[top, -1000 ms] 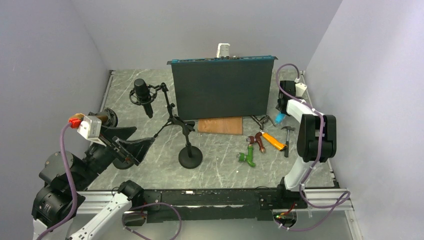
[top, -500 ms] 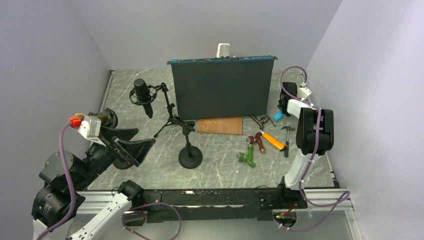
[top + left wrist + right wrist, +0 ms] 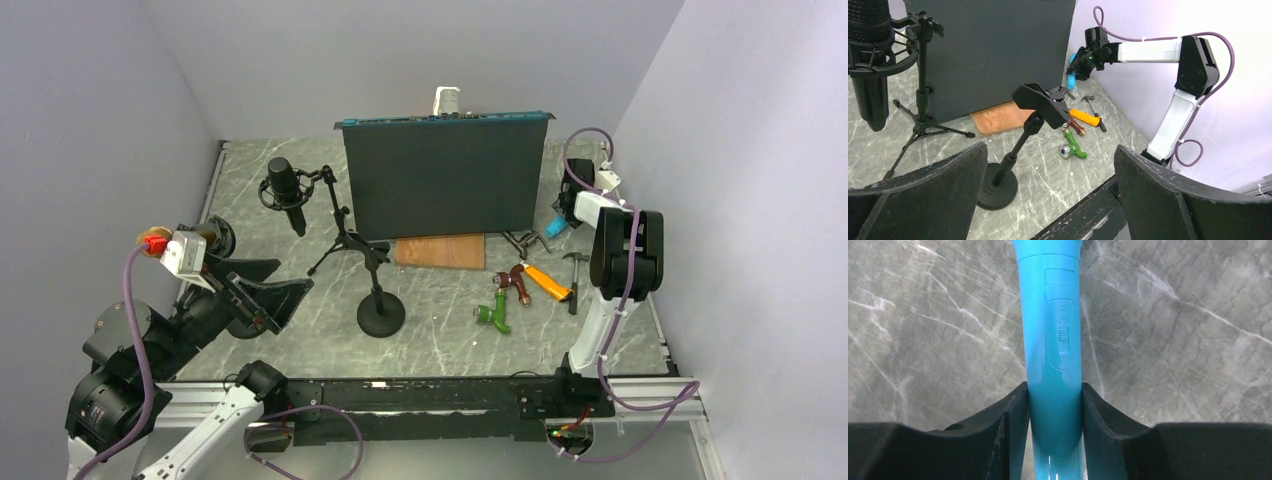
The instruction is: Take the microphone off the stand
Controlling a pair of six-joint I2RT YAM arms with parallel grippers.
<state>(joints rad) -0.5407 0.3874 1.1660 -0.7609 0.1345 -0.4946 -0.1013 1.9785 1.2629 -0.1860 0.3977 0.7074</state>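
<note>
My right gripper [image 3: 1054,390] is shut on the lower body of a blue microphone [image 3: 1053,315], whose slide switch faces the camera, just above the marble floor. In the top view this gripper [image 3: 562,222] and the microphone [image 3: 557,231] are at the back right, by the dark panel's right edge. The black round-base stand [image 3: 381,302] stands mid-table, and its clip [image 3: 1042,103] holds nothing. At the left, well short of the stand, my left gripper [image 3: 270,285] is wide open and empty; the stand [image 3: 1013,155] shows between its fingers.
A black studio microphone [image 3: 285,190] hangs on a tripod [image 3: 340,235] at the back left. A tall dark panel [image 3: 440,175] stands at the back, a wooden block [image 3: 440,251] at its foot. A green pipe piece [image 3: 493,315], an orange-handled tool [image 3: 548,282] and a hammer [image 3: 575,270] lie to the right.
The right arm has lowered its gripper a little, carrying the blue microphone with it. The left arm has barely moved.
</note>
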